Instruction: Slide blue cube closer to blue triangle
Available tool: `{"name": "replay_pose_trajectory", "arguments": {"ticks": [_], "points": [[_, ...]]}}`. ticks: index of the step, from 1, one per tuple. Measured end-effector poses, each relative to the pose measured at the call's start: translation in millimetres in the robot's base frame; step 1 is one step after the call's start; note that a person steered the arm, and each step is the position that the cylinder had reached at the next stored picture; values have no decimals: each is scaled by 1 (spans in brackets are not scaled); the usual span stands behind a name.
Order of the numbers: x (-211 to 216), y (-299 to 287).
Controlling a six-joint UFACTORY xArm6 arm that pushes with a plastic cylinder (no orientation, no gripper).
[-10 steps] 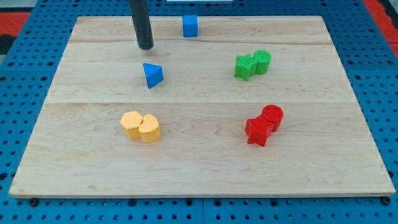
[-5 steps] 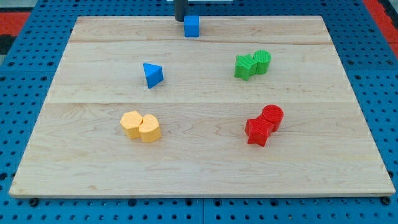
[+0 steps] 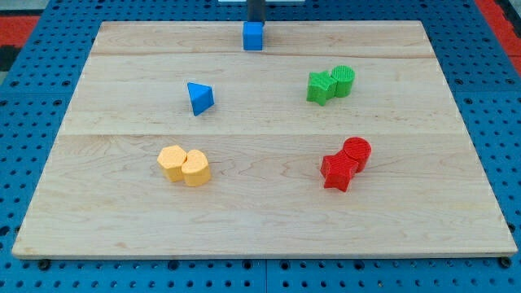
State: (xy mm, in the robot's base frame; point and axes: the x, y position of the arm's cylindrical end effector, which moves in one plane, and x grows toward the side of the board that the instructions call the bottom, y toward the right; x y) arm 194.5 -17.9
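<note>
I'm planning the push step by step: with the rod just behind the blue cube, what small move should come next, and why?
Probably a short push toward the view's bottom-left. My tip sits right at the top edge of the small blue cube, on the side mostly facing away from the blue triangular block. The triangle lies below and left of the cube on the wooden board, so driving through the cube that way should close the gap.

You see a pale wood-grain table (image 3: 269,220) on a blue pegboard (image 3: 32,98) dotted with holes, red at its top corners. The cube (image 3: 253,36) and triangle (image 3: 199,98) are blue. Two blocks are green (image 3: 330,84), two red (image 3: 346,163), two yellow-orange (image 3: 184,165). The rod (image 3: 256,10) is dark grey.
</note>
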Motion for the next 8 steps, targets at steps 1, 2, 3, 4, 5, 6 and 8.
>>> {"name": "replay_pose_trajectory", "arguments": {"ticks": [1, 2, 3, 4, 5, 6, 8], "points": [[22, -3], [41, -3], [60, -3], [77, -3], [81, 7], [98, 12], [129, 26]]}}
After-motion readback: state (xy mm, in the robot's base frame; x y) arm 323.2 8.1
